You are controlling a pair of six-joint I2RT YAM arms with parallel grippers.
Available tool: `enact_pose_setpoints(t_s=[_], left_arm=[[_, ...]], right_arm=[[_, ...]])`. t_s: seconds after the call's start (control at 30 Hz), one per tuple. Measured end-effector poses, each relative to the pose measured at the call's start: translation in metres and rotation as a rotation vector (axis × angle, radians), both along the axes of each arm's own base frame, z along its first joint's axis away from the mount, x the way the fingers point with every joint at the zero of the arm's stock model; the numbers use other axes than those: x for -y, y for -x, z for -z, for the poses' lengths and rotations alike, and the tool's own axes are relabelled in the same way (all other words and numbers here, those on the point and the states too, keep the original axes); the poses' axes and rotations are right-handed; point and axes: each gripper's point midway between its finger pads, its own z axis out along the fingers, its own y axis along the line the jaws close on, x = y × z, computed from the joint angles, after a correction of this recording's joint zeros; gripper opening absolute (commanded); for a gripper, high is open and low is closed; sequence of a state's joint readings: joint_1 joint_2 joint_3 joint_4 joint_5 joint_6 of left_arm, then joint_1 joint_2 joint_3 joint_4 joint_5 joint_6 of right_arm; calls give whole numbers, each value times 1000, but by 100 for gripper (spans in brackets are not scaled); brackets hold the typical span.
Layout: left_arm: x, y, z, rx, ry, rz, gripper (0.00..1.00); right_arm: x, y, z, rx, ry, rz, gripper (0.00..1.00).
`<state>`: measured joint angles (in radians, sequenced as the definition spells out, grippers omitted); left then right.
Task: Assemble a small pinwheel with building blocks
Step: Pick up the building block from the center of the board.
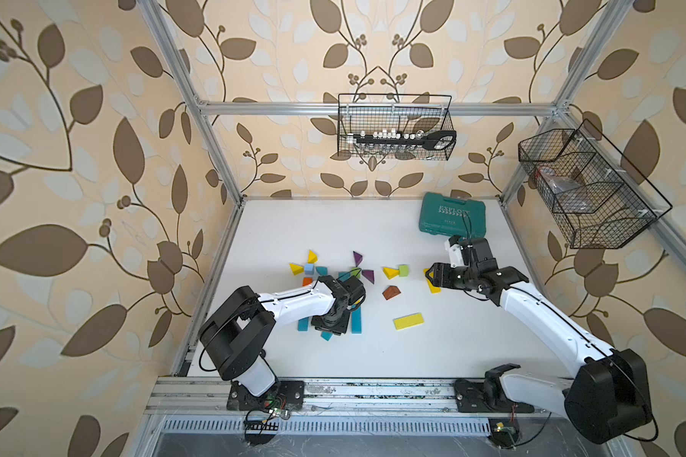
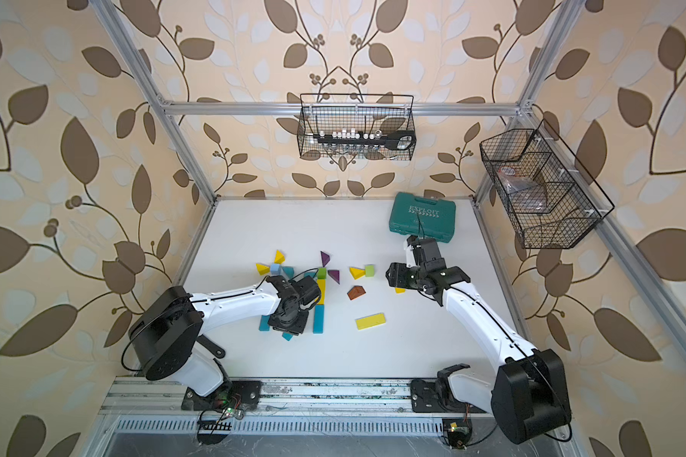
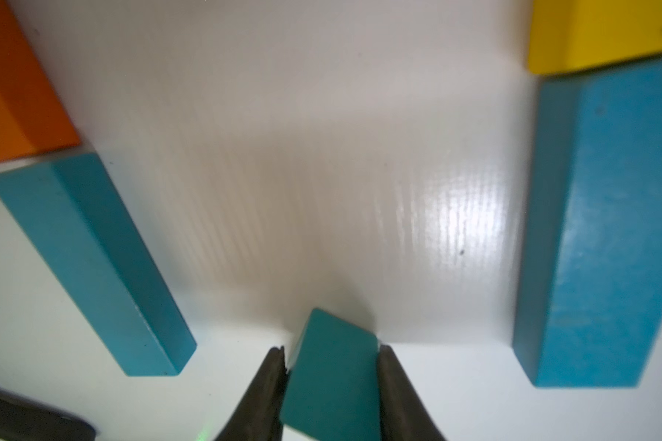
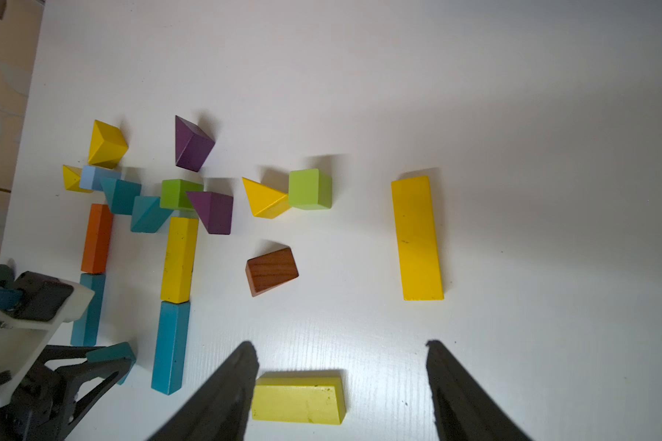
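My left gripper (image 3: 331,349) is shut on a small teal block (image 3: 333,378), low over the table between two teal bars (image 3: 92,263) (image 3: 604,229). In a top view that block (image 1: 327,335) peeks out under the left wrist. A pale-blue cube (image 1: 308,269) has yellow wedges (image 1: 295,268), a teal wedge and an orange bar (image 1: 307,281) around it. A green cube (image 2: 321,273) sits with purple wedges (image 2: 324,258) above a yellow bar (image 2: 321,291). My right gripper (image 4: 341,347) hangs open above the table, holding nothing. A yellow block (image 4: 299,399) lies below it.
A yellow wedge (image 1: 390,272), a green cube (image 1: 403,270), a brown wedge (image 1: 391,292) and a flat yellow bar (image 4: 417,236) lie loose mid-table. The teal EXPLOIT case (image 1: 452,217) sits at the back right. Wire baskets (image 1: 395,126) (image 1: 587,190) hang on the frame.
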<state>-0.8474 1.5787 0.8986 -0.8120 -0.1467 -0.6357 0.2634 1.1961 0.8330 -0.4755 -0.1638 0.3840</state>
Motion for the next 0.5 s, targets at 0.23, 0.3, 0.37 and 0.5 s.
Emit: enact_pose_setpoints(t_s=[0.23,0.3,0.37,0.5], left_arm=[[2,-23,-62,119,280,-146,7],[3,-35,-92,197,411,-210,6],[10,-42,-117,243,526,-248,5],[47,-53,-143,220,739,-283,3]], right_arm=[[-71,34,-4,109,-49,-287,71],[-97,49,-8,166,-65,-394,71],[-116,61,-11,216,-74,-474,71],[-150,81,-16,320,-87,-612,71]])
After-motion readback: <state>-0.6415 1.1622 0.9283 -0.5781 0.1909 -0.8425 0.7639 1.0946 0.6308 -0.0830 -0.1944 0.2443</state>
